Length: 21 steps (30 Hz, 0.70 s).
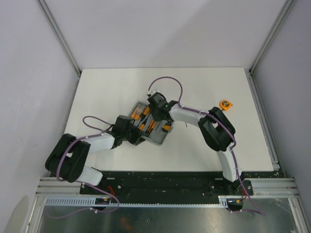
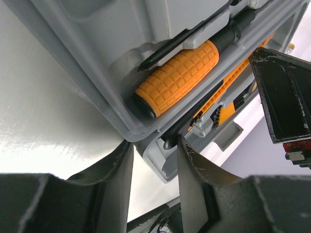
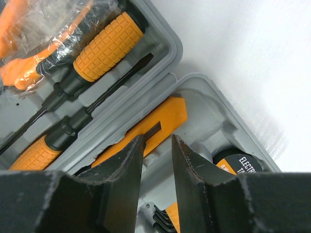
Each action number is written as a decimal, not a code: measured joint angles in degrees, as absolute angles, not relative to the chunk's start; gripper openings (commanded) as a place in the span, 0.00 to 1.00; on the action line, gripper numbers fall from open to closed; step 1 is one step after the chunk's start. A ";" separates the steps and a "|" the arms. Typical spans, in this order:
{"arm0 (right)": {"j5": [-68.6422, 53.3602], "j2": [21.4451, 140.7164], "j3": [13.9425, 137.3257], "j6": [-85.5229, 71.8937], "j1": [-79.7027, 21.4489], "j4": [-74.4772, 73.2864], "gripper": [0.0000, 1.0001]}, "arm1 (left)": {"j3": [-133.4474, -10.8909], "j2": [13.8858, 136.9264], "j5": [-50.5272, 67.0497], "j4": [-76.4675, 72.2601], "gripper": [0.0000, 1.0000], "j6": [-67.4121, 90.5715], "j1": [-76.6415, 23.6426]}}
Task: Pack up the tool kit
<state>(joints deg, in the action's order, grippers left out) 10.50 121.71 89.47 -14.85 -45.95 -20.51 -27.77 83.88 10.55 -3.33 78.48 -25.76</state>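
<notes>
My left end effector (image 2: 155, 145) straddles the near corner of the open grey case (image 1: 162, 139) mid-surface (image 1: 112, 92) with its fingers apart, pinching or not I cannot tell, while my right end effector (image 3: 158, 141) hangs parted and empty over the orange knife (image 3: 165, 114) in the case, and the tape measure (image 1: 226, 104) lies well apart at the far right.

Right gripper (image 3: 157, 141) parted over grey case (image 3: 194, 87), two orange screwdrivers (image 3: 104, 48), orange knife (image 3: 167, 114)
</notes>
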 measured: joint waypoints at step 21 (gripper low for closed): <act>8.51 121.62 89.47 -15.03 -46.02 -20.64 0.36 | -24.47 82.35 12.80 -5.78 0.00 82.94 -24.45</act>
<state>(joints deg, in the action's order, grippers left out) 8.51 121.62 89.47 -15.03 -46.02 -20.64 -24.47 82.35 12.80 -5.78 82.94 -24.45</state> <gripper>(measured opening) 0.351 0.395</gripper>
